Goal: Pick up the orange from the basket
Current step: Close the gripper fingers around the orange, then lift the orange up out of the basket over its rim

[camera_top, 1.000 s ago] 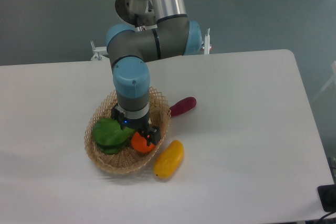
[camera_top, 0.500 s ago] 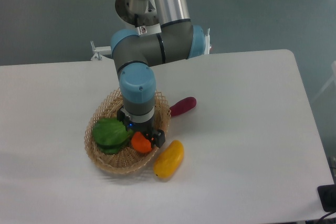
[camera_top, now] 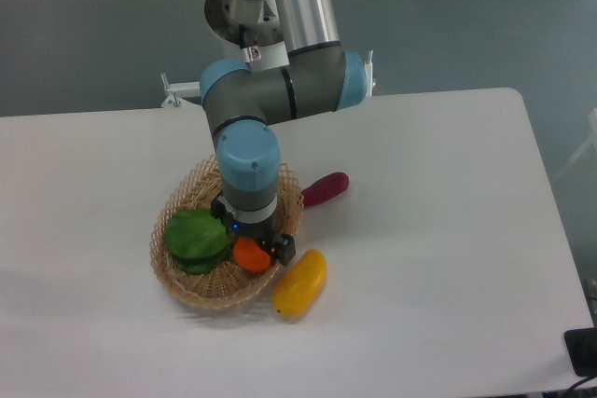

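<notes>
Gripper [camera_top: 254, 251] clamps the orange [camera_top: 249, 255] near the basket [camera_top: 187, 286] rim, mango [camera_top: 300, 282] alongside.

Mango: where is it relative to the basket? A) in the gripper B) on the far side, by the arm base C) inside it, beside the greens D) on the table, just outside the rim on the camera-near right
D: the mango lies on the white table, just outside the basket rim.

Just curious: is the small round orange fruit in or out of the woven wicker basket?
In. The small round orange fruit sits inside the woven wicker basket, beside green leaves.
</notes>
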Available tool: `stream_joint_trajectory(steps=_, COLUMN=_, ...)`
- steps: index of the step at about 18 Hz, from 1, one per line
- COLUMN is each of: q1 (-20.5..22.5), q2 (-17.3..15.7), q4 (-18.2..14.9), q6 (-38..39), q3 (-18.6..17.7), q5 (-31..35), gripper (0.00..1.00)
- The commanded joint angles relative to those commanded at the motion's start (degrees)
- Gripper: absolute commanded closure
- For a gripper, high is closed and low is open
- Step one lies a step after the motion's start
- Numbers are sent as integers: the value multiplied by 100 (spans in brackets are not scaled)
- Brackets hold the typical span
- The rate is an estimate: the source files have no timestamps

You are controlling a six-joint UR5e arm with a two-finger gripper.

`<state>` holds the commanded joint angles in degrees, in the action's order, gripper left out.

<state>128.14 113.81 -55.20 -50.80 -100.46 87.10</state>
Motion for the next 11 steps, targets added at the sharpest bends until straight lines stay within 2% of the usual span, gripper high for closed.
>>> stream_joint_trajectory(steps=4, q1=0, q2=44, q4=141, q6=9, q3=-70, q5=9, gripper=0)
stream_joint_trajectory(steps=9, q1=0, q2=44, q4=150, q6=0, q3=-123, q5=9, gripper=0)
stream_joint_trajectory(steps=10, q1=0, q2=36, q4=150, q6=0, q3=-123, q5=9, gripper=6)
stream_joint_trajectory(steps=11, q1=0, q2=36, q4=141, q6=0, q3=-123, q5=9, gripper=16)
